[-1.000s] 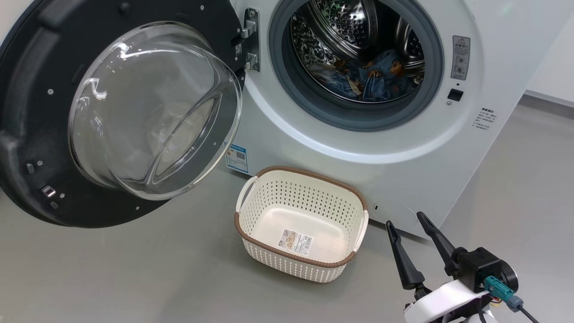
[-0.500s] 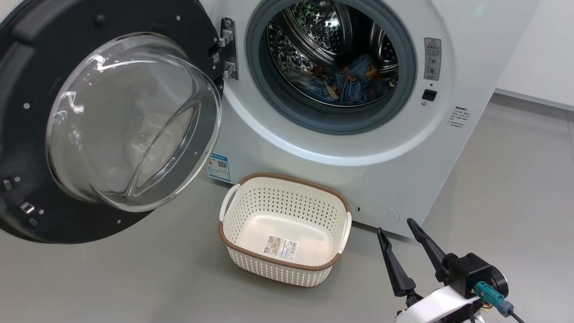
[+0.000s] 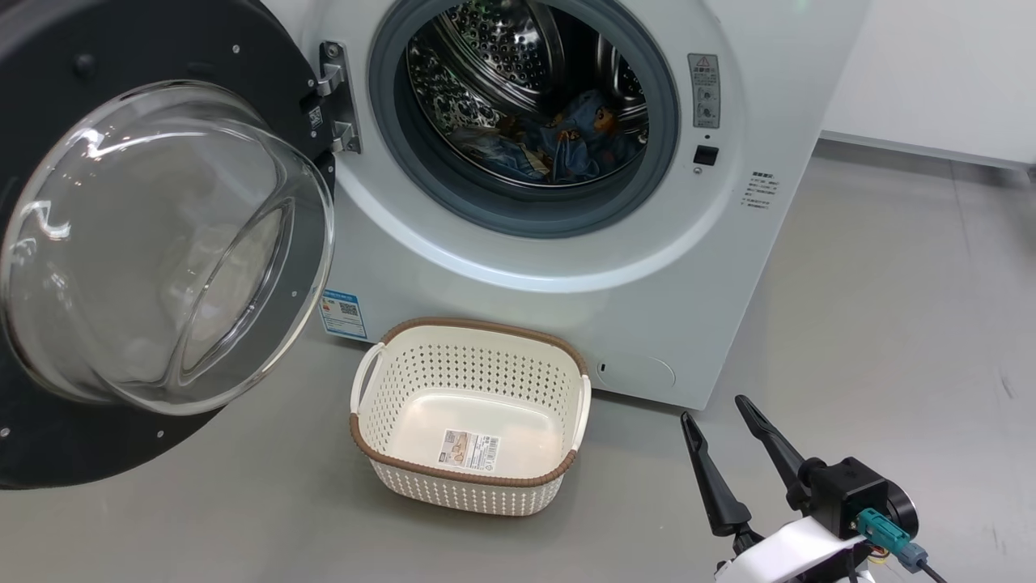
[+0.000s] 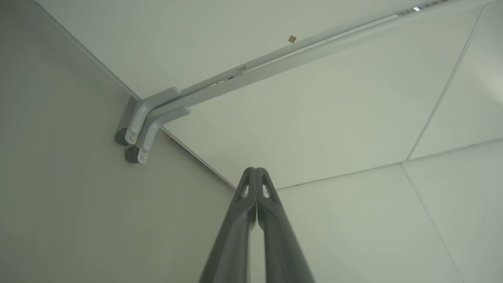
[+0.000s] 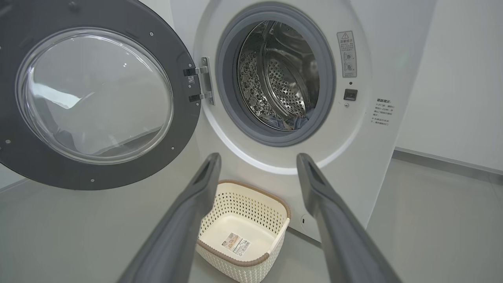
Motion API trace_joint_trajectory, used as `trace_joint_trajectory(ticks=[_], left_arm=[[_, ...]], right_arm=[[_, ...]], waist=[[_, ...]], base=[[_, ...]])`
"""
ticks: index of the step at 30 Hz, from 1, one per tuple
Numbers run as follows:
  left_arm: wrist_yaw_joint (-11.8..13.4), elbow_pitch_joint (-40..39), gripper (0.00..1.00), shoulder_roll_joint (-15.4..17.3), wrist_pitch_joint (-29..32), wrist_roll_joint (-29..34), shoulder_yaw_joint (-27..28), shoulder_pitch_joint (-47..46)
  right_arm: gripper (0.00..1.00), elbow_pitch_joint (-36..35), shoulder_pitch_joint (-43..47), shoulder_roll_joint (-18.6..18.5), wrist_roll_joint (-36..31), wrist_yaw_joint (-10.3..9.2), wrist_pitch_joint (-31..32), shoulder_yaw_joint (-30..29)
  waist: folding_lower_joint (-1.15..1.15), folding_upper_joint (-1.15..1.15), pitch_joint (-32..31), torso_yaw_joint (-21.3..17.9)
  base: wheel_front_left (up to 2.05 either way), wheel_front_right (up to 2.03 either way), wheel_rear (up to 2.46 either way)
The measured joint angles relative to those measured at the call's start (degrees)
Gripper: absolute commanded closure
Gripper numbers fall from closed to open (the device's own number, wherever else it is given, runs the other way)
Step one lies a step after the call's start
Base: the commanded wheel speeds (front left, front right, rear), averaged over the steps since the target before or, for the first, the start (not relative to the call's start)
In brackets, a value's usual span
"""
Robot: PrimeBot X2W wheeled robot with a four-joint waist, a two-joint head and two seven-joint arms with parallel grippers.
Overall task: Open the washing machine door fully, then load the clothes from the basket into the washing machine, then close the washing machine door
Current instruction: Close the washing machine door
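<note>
The clothes (image 3: 558, 146) lie low in the steel drum (image 3: 502, 40) and the basket (image 3: 477, 326) stands empty on the floor just before the washing machine (image 3: 502, 267), so closing looks like the step in hand. The washing machine door (image 3: 154, 243) hangs wide on its hinge (image 3: 336, 97). The right gripper (image 3: 714, 408), jaws apart and empty, hovers near the basket; the left gripper (image 4: 255, 169), pinched shut on nothing, points at the white wall panels. A push on the black rim far from the hinge should serve best, once no fabric crosses the grey gasket (image 3: 518, 219). Since a second ago the head camera has turned: machine and basket show further left, themselves unmoved.
</note>
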Motion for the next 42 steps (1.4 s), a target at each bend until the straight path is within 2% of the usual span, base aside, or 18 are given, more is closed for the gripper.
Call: trace_joint_trajectory(ticks=[9, 22, 33, 42], left_arm=[[0.0, 2.6, 1.0, 1.4, 4.6, -2.7, -2.1, -5.2], [0.2, 6.4, 1.0, 3.6, 9.6, -5.3, -2.4, -7.1], [0.3, 8.5, 1.0, 4.0, 12.6, -7.1, -2.0, -9.2], [-0.7, 9.3, 1.0, 3.9, 14.7, -9.4, -2.1, -11.4]], right_arm=[[0.0, 0.0, 0.5, -0.8, 0.0, 0.0, 0.0, -1.6], [0.0, -0.3, 1.3, -1.3, -0.2, 0.0, 0.0, -1.6], [0.0, -1.2, 1.1, -2.7, -1.2, 0.0, 0.0, -1.9], [0.0, -1.5, 0.2, -3.6, -1.8, 0.0, 0.0, -2.5]], waist=[[0.0, 0.0, 1.2, -2.2], [0.0, 0.0, 2.9, -2.6], [0.0, 0.0, 6.3, -3.3], [0.0, 0.0, 10.1, -3.8]], base=[[0.0, 0.0, 0.0], [0.0, 0.0, 0.0], [0.0, 0.0, 0.0], [0.0, 0.0, 0.0]])
